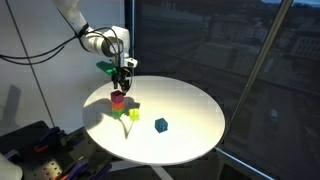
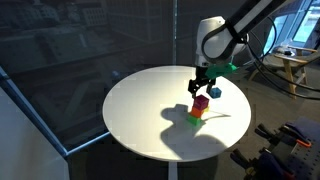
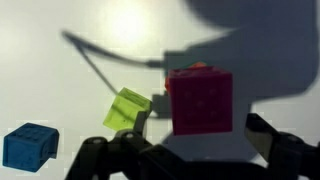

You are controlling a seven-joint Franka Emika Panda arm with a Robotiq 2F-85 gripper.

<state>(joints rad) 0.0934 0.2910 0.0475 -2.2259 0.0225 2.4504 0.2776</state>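
Note:
My gripper (image 1: 121, 82) (image 2: 201, 87) hangs open just above a magenta cube (image 1: 118, 99) (image 2: 200, 104) on top of a stack of cubes on the round white table (image 1: 190, 105) (image 2: 140, 100). In the wrist view the magenta cube (image 3: 200, 100) lies between my two dark fingers (image 3: 262, 130), with a gap on each side and nothing gripped. A sliver of orange (image 3: 193, 68) shows at the cube's far edge. A lime green cube (image 3: 127, 108) (image 1: 132, 109) (image 2: 193, 118) lies tilted right beside the stack. A blue cube (image 3: 30, 146) (image 1: 161, 125) (image 2: 215, 91) sits farther off.
The table stands by a dark window wall. Its edge runs close to the cubes on the arm's side. Cluttered equipment (image 1: 40, 150) stands below the table's edge, and there is more gear (image 2: 285, 140) on the floor nearby.

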